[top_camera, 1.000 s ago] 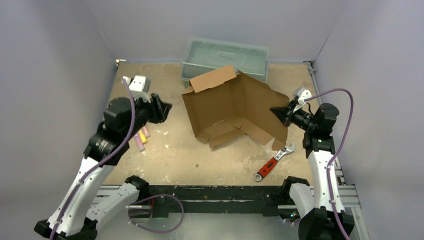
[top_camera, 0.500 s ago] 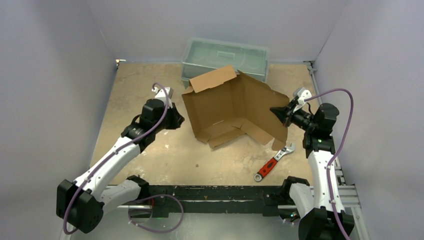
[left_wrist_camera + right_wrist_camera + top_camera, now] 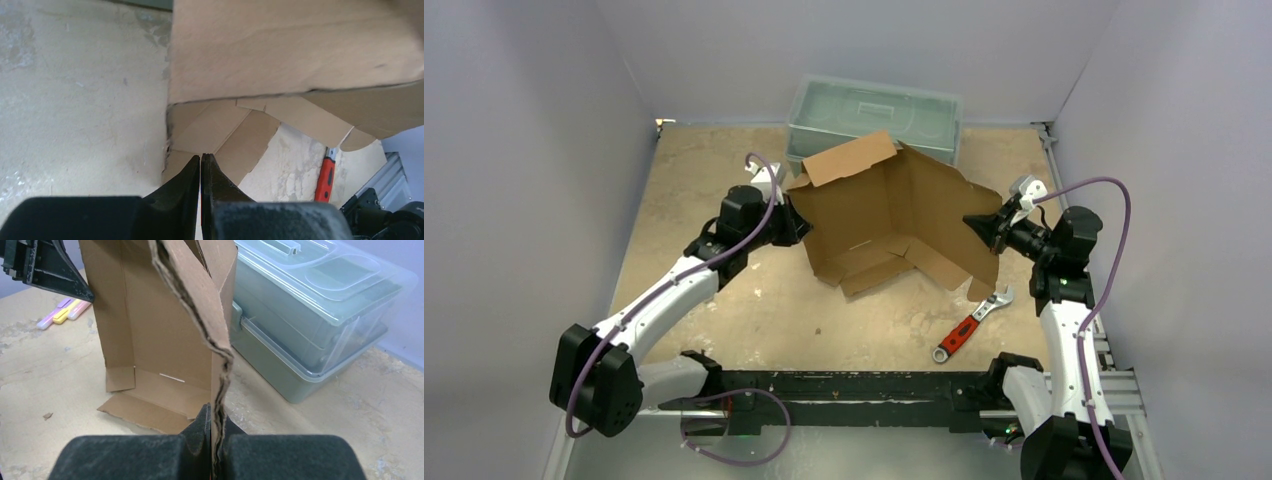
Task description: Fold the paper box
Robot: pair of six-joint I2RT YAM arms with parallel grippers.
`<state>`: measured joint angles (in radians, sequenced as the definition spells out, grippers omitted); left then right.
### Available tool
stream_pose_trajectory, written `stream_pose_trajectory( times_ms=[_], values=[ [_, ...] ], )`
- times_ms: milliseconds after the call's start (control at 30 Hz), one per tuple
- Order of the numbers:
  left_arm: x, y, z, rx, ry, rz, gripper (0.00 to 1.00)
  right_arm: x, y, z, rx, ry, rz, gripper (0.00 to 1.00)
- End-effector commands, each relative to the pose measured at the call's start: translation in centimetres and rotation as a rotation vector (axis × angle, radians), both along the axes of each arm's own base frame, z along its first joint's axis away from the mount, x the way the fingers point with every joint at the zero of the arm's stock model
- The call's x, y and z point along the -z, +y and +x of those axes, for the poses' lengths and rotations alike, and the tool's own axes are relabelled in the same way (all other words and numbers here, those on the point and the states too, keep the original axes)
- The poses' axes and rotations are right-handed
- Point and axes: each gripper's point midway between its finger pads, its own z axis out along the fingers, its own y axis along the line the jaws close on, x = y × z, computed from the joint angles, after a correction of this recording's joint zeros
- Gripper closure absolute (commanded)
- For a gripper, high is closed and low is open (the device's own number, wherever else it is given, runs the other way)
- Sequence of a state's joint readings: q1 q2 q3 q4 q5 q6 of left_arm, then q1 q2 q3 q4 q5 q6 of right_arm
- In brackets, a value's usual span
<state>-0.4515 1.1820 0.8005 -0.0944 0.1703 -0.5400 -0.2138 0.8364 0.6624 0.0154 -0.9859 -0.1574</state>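
Left wrist view: left gripper [image 3: 201, 157] has its jaws pressed together with nothing seen between them, tips aimed at the free edge of the paper box's left wall, close to the cardboard; contact cannot be told. A second ago this gripper hung spread and well out toward the left edge of the bench [image 3: 714, 160]. The arm has since swung in and the jaws have snapped together beside the box's raised left wall. Judgement: this looks like a grasp being set up at that wall's edge, not a closed-finger push. Right gripper [image 3: 214, 412] is unchanged over the same second, pinching the raw corrugated edge of the box's right panel and holding it upright. The box sits mid-bench toward the far edge, half formed, with two walls raised, a top flap leaning back and the near flaps lying flat on the surface. Folding is early, as no wall is locked. A grey-green toolbox [image 3: 874, 115] with a clear lid stands at the far edge, just behind the box and possibly touching it. A red-handled wrench [image 3: 969, 328] lies toward the near right corner, apart from the box. Highlighters [image 3: 65, 311] lie toward the left side. The bench top is tan, scuffed, with pale worn patches. Plain grey walls [image 3: 524, 150] enclose the bench on three sides.
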Motion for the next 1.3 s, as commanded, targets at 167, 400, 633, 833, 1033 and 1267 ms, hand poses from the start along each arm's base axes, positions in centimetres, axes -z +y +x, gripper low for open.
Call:
stream_pose_trajectory(
  times_ms=[167,400,633,833,1033,1267],
  values=[
    [-5.7,4.3,-0.2,-0.176,-0.135,0.061,0.93,-1.6,0.3,-0.2,-0.019,-0.068,-0.021,1.00],
    [-2.6,6.5,-1.0,-0.271,-0.074,0.121,0.92,-1.4,0.3,-0.2,-0.022,-0.063,-0.017,1.00],
    [-2.8,1.0,1.5,-0.074,-0.096,-0.004,0.98,-1.5,0.4,-0.3,-0.023,-0.066,-0.018,1.00],
    [-4.0,-2.0,2.4,0.021,-0.112,-0.092,0.98,-1.5,1.1,-0.9,-0.079,-0.069,-0.011,1.00],
    [-2.9,-2.6,2.5,0.025,-0.089,-0.096,0.98,-1.9,2.2,-2.3,-0.173,-0.087,-0.005,1.00],
    [-2.2,-1.2,2.6,-0.049,-0.085,-0.068,0.98,-1.4,2.8,-2.8,-0.220,-0.105,-0.027,1.00]
  ],
)
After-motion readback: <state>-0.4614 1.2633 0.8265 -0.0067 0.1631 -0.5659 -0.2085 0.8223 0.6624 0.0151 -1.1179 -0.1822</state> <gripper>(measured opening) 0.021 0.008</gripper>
